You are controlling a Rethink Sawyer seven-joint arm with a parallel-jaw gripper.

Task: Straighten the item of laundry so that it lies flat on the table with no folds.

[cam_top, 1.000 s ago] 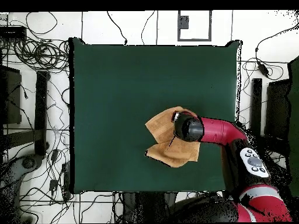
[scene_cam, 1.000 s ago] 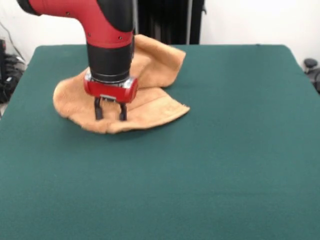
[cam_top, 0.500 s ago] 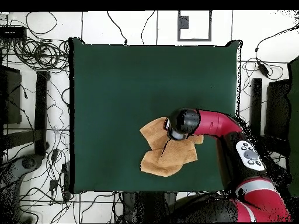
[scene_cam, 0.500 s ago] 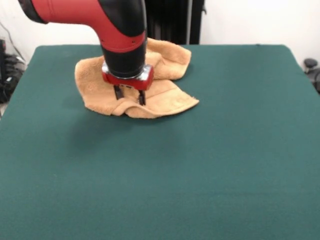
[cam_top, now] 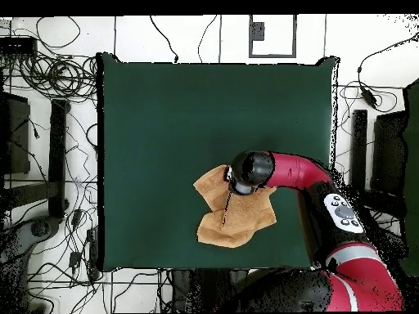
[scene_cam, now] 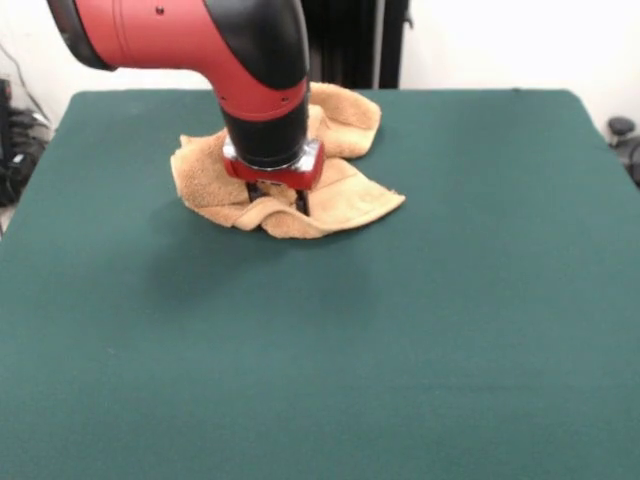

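1. Front view: towel bunched and folded at the table's far side, left of centre. Gripper pressed down into the folds, arm vertical above it. The claw is open, not gripping the cloth. Risk: dragging could heap the folds further.
2. Overhead view: towel near the robot-side edge. Arm reaches over it, hiding the gripper. Risk: towel sliding off that edge.
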